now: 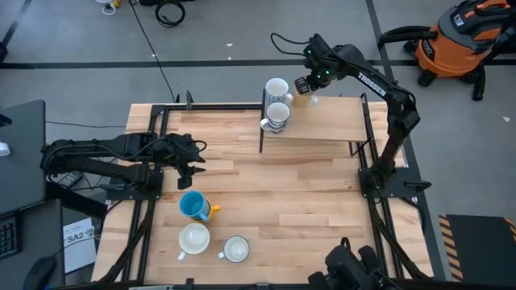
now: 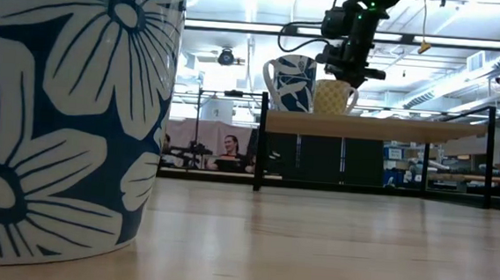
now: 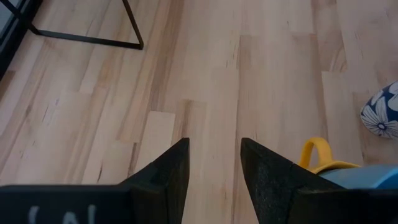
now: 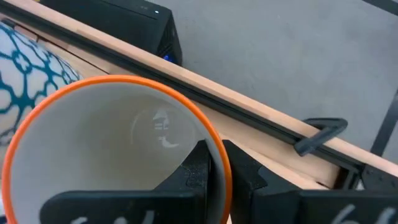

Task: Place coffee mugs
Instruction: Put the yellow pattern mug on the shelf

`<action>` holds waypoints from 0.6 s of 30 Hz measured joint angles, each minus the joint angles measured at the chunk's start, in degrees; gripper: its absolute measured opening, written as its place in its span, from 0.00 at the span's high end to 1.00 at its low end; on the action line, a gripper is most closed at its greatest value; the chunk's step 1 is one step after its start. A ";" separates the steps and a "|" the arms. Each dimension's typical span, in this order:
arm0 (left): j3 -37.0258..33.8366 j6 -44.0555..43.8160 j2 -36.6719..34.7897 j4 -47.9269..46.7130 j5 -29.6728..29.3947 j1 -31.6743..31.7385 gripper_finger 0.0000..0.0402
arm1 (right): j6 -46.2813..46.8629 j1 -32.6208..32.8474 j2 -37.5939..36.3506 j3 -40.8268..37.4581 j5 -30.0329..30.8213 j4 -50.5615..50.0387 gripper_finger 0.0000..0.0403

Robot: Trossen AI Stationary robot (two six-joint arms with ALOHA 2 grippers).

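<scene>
- The right gripper [image 1: 304, 85] is up at the raised shelf [image 1: 339, 121]. Its fingers [image 4: 200, 174] are pinching the rim of an orange-rimmed mug [image 4: 118, 155], one finger inside it and one outside.
- Two more mugs are sitting on the shelf just beside those fingers: two white mugs with blue patterns.
- The left gripper [image 1: 190, 167] is hanging over the worktop [image 1: 306, 209], with its fingers [image 3: 168, 177] standing apart and holding nothing.
- A blue mug [image 1: 193, 205] with a yellow mug against it is sitting just beside the left fingers.
- A cream mug [image 1: 193, 239] and a small white mug [image 1: 236, 249] are sitting farther from them, past the blue mug.
</scene>
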 joint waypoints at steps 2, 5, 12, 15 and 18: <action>0.00 0.03 0.00 0.01 -0.25 0.01 0.63 | -0.10 0.00 0.08 0.00 -0.41 0.69 0.91; 0.00 0.03 0.00 0.02 -0.48 0.04 0.63 | -0.21 0.04 0.19 0.00 -0.69 1.22 0.91; 0.00 0.03 0.00 0.02 -0.65 0.04 0.63 | -1.43 0.13 0.19 0.00 -1.31 1.23 0.91; 0.00 0.03 0.00 0.02 -0.66 0.04 0.63 | -1.45 0.13 0.19 0.00 -1.34 1.21 0.91; 0.00 0.01 0.00 0.03 -0.67 0.04 0.63 | -1.45 0.13 0.19 0.00 -1.35 1.18 0.91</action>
